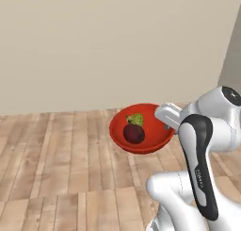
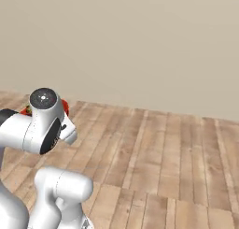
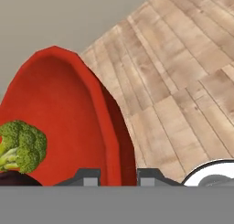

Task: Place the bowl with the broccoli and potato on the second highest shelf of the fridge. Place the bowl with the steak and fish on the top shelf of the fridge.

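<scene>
Two foods ride in my red bowl [image 1: 143, 139]: the broccoli [image 1: 136, 119] and the potato [image 1: 133, 133]. In the left base view the potato sits near the bowl's middle, dark and round, with the broccoli touching it on the far side, closer to the wall [image 1: 113, 46]. The bowl hangs in the air over the wooden floor [image 1: 56, 164], with no table or shelf beneath it, tipped slightly so I can see into it.

My tool [image 3: 119, 176] is clamped on the bowl's rim. In the hand view the two fingertips [image 3: 89, 176] stand close together with the thin red wall of the bowl running straight down between them, one tip inside the bowl and one outside. The jaws are narrow and pinch that wall. In the same view the broccoli [image 3: 22, 146] lies against the inner side of the bowl [image 3: 64, 109] at the left edge, and a dark sliver of the potato [image 3: 13, 178] shows just beneath it.

From the left base view the hand meets the bowl at its right rim, with the white arm [image 1: 202, 145] folded up behind it. In the right base view the arm [image 2: 39, 125] covers nearly all of the bowl; a small red piece of it [image 2: 65, 106] peeks out beside the joint. Beyond, I see plank floor [image 2: 158, 158] running up to a plain beige wall [image 2: 130, 41].
</scene>
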